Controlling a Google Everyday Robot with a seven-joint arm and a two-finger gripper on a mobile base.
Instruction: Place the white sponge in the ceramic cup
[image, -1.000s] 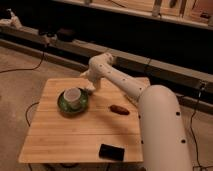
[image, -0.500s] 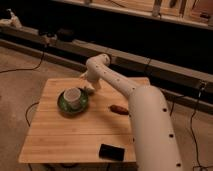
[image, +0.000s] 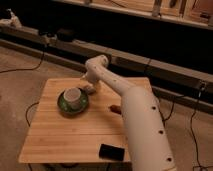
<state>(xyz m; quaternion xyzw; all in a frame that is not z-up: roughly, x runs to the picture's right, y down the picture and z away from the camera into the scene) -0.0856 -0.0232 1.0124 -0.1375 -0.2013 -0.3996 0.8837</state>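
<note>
The white ceramic cup (image: 73, 96) stands upright on a glossy green saucer (image: 64, 106) on the left half of the wooden table (image: 60, 135). My gripper (image: 88, 88) hangs at the end of the white arm (image: 142, 125), low over the table just behind and to the right of the cup, close to the saucer's rim. A small pale lump (image: 91, 90) shows at the gripper's tip; it may be the white sponge, but I cannot tell whether it is held. The cup's inside looks pale, with nothing clearly in it.
A small brown object (image: 115, 107) lies on the table right of the saucer, next to the arm. A black flat object (image: 112, 151) lies at the table's front edge. A dark bench with cables runs behind the table.
The arm's thick lower link has swung left. The gripper has stayed beside the cup's right rim. Cup and saucer have not moved.
</note>
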